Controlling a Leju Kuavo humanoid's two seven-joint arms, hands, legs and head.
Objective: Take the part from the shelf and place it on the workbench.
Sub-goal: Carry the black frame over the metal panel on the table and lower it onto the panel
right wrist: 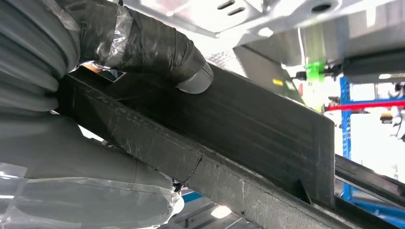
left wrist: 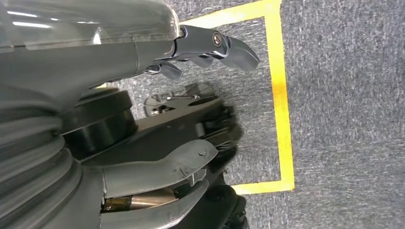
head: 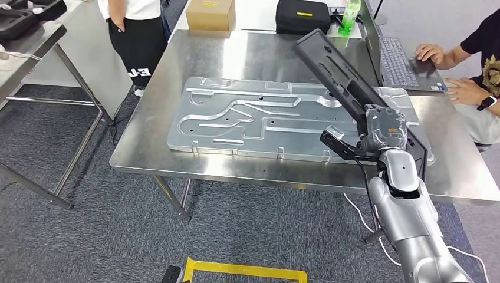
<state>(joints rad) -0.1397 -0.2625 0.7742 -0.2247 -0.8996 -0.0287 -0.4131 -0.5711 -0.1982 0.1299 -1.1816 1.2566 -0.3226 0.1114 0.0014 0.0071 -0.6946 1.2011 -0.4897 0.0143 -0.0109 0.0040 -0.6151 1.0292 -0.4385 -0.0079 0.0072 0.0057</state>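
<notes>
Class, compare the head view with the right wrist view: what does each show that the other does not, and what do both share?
Head view alone: a cardboard box. Right wrist view alone: the thumb pressed on the part's flat face. Both: the steel workbench, the grey metal plate lying on it, a laptop, the right robot hand gripping the long black part.

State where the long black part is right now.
In the head view, the long black part is gripped by the right hand, slanting up over the right side of the steel workbench, above the grey metal panel.
</notes>
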